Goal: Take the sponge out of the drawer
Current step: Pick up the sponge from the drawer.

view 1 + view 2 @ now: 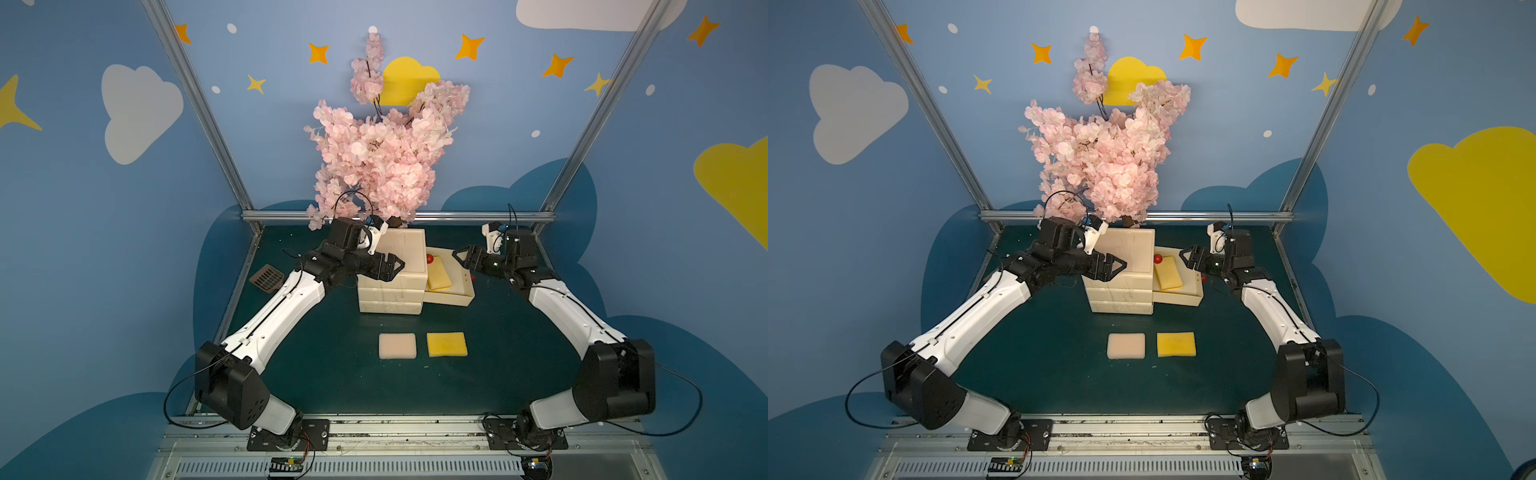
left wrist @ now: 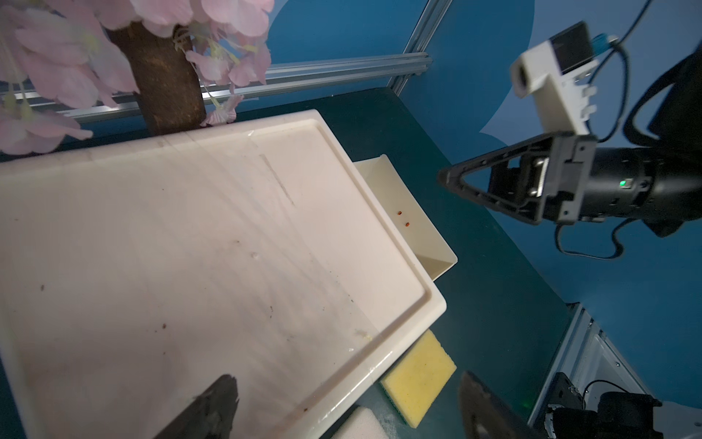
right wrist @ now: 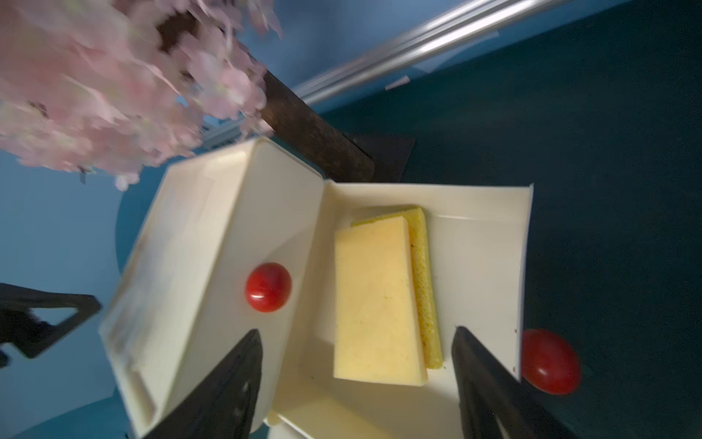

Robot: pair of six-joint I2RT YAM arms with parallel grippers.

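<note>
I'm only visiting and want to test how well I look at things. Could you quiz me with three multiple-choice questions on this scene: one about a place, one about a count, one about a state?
1. Where does the sponge nearest the right claw lie?
A) in the drawer
B) among the blossoms
C) on the brown grille

2. How many sponges lie on the table in front of the cabinet?
A) one
B) two
C) four

3. The drawer is:
A) shut
B) pulled out
C) removed and upside down

Answers:
1 A, it rests inside the drawer's walls.
2 B, a pale pink sponge and a yellow sponge.
3 B, it sticks out from the cabinet's side.
</note>
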